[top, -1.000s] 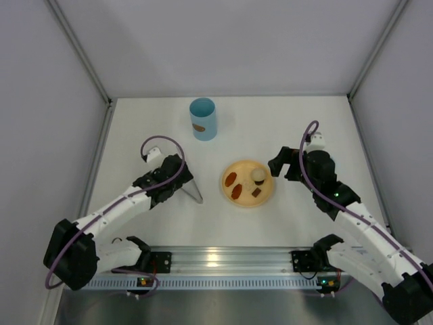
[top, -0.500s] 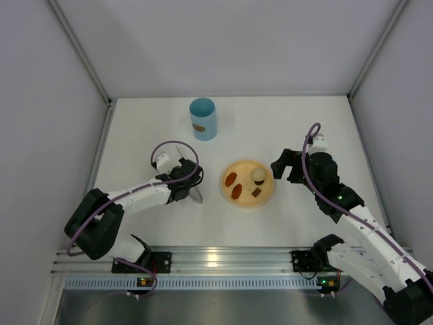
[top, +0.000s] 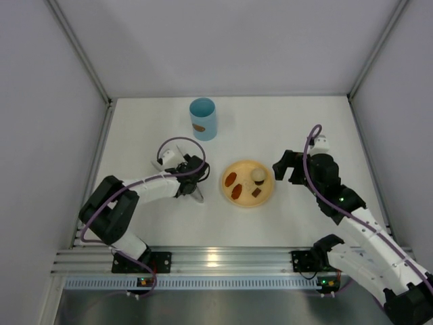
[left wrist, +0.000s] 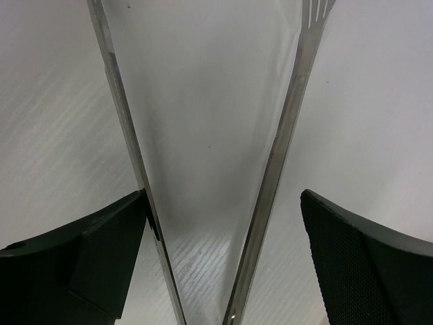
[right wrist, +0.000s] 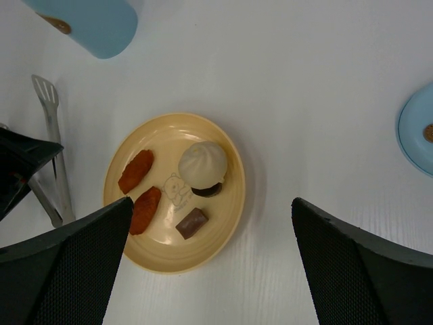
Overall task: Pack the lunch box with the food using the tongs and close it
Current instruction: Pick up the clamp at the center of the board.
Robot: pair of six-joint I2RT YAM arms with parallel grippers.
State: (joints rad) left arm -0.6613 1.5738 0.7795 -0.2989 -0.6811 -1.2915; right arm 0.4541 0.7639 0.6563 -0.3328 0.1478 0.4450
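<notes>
I am at the tongs-pickup step. The tongs (left wrist: 281, 149) are lying on the bench (top: 284, 122) just left of the yellow plate (right wrist: 162, 254). My left fingers (left wrist: 81, 264) are straddling both arms, wide open, gripping nothing. My right fingers (right wrist: 365, 271) are hovering, spread and empty. Next, I judge, the left needs closing squarely.

At frame centre the yellow plate (top: 247, 202) holds the food (top: 232, 179), the blue lunch box (top: 203, 119) stands upper left of it, and the left gripper (top: 194, 184) sits over the tongs (top: 198, 198).

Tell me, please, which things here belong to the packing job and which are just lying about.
Job: lunch box, food pieces, tongs, probably the blue lid-like disc.
Lying about: only the yellow plate, which carries the food.
</notes>
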